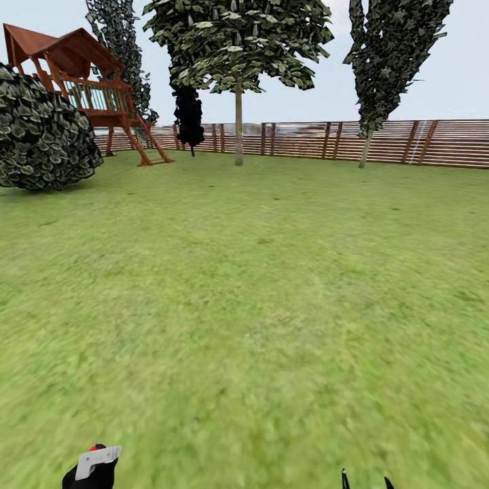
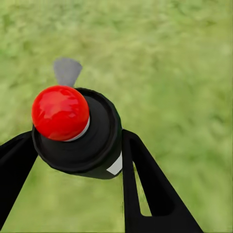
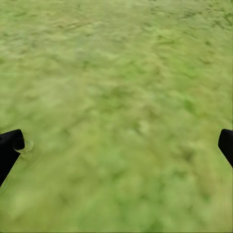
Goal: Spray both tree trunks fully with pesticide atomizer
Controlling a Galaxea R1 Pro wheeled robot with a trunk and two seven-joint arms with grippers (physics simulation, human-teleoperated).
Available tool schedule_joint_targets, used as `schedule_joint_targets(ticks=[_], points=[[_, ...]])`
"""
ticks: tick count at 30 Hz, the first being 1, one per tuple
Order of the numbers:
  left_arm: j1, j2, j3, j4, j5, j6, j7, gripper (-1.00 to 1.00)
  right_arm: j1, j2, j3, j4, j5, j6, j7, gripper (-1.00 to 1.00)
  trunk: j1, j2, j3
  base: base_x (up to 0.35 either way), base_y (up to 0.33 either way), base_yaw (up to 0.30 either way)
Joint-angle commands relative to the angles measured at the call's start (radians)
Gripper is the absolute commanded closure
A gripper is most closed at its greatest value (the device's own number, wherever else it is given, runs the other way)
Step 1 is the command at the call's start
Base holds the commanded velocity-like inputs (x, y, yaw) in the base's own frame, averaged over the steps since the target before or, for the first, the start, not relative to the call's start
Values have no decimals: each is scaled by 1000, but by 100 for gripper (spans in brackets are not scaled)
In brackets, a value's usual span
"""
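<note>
Down at 7 o'clock in the head view, the left gripper (image 1: pixel 90 468) has the pesticide atomizer (image 1: pixel 97 460) clamped. Wrist cam confirms: black fingers (image 2: pixel 145 189) pinch the bottle body on both sides, red knob on top, grey nozzle sticking out fwd. So jaws part-closed round the bottle, snug.

Right gripper (image 1: pixel 367 481) sits at 5 o'clock, jaws spread wide, nothing btwn them, just grass (image 3: pixel 116 107) under it.

Two trees stand far off by the fence (image 1: pixel 435 142): one trunk (image 1: pixel 238 122) at 12 o'clock, other (image 1: pixel 365 151) approx 1 o'clock. Bush (image 1: pixel 44 132) and playset (image 1: pixel 75 68) at 10–11.

Handling, my guess: atomizer is small, light, rigid plastic; smooth round body could twist or slip. Best held mid-body, below the cap, nozzle left free.
</note>
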Motion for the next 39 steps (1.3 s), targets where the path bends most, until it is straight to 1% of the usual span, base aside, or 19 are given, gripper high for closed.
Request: schedule_joint_targets(ticks=[1, 11, 21, 39], points=[[0, 0, 0, 0, 1, 0, -1, 100, 0, 0, 0, 0, 2, 0, 0, -100, 0, 0, 0, 340, 0, 0], [0, 1, 1, 0, 1, 0, 0, 100, 0, 0, 1, 0, 5, 0, -3, -100, 0, 0, 0, 340, 0, 3], [0, 0, 1, 0, 1, 0, 0, 100, 0, 1, 3, 2, 5, 0, -3, -100, 0, 0, -4, 340, 0, 129], [1, 1, 1, -1, 2, 0, 0, 100, 0, 1, 3, 2, 5, 0, -3, -100, 0, 0, -4, 340, 0, 3]])
